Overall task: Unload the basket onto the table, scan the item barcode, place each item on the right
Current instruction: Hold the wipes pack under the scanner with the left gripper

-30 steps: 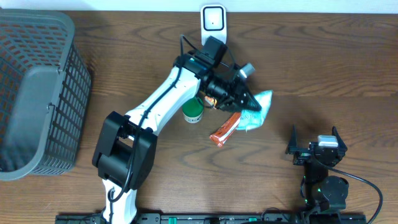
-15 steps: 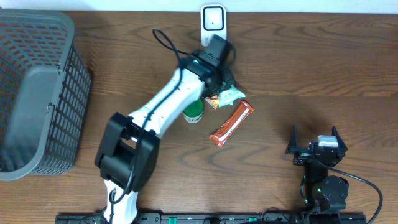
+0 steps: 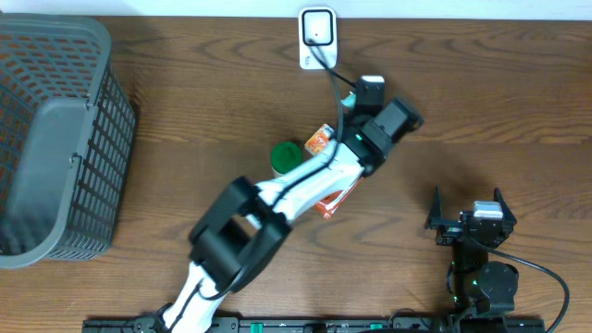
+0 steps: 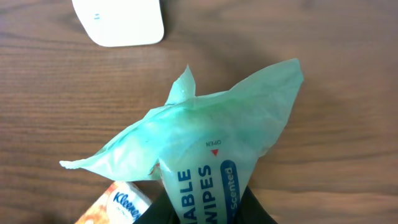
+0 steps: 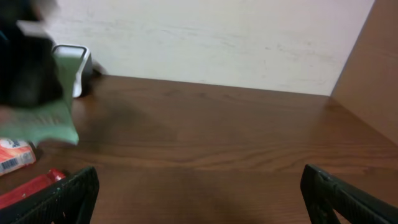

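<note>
My left gripper (image 4: 208, 210) is shut on a mint-green pack of wipes (image 4: 214, 146), its black fingers (image 4: 258, 213) pressing both sides of the pack's lower end. The pack hangs above the wood table, its crinkled top end pointing toward the white barcode scanner (image 4: 118, 22). From overhead, the scanner (image 3: 316, 35) stands at the table's back edge and the left wrist (image 3: 384, 120) is to its right and nearer; the pack is mostly hidden under it. The green pack (image 5: 59, 118) also shows blurred in the right wrist view. My right gripper (image 5: 199, 193) is open and holds nothing.
A small Kleenex pack (image 3: 321, 139), a green-capped bottle (image 3: 285, 157) and a red snack bar (image 3: 335, 199) lie under the left arm. A grey mesh basket (image 3: 55, 139) fills the left side. The right gripper (image 3: 467, 220) rests at the front right.
The left arm carried the wipes pack from over the red bar, lowered it near the scanner, then swung to the scanner's right. The right arm has not moved.
</note>
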`<state>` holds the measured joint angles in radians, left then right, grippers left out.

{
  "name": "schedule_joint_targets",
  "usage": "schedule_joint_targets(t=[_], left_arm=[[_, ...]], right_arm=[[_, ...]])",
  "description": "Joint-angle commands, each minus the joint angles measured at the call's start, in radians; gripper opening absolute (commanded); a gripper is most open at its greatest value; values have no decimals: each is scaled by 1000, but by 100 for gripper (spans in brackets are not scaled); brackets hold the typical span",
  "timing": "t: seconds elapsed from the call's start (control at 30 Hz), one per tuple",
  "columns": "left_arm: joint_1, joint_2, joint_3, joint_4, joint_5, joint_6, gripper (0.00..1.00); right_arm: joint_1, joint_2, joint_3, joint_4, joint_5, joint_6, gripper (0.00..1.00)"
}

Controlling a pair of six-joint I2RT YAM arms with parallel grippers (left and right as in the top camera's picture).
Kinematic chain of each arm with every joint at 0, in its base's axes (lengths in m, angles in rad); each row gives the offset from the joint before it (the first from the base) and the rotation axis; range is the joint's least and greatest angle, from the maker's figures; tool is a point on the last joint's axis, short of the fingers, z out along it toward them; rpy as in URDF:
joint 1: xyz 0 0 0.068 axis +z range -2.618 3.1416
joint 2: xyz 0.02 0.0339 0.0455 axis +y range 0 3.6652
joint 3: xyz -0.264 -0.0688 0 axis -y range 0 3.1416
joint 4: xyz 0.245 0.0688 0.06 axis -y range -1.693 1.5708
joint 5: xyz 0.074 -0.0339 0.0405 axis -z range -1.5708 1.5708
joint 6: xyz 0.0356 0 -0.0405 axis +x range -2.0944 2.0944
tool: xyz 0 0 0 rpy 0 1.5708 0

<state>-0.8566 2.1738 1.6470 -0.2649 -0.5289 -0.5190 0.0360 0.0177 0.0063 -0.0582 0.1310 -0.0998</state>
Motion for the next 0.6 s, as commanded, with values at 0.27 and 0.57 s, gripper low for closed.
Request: schedule_joint_targets(t=[0.27, 0.57], left_arm=[[9, 117, 3, 40, -146, 153, 21], [-19, 94, 4, 140, -146, 408, 56]], right_arm=[[2, -2, -1, -4, 6, -13, 99], [2, -2, -1, -4, 6, -13, 99]])
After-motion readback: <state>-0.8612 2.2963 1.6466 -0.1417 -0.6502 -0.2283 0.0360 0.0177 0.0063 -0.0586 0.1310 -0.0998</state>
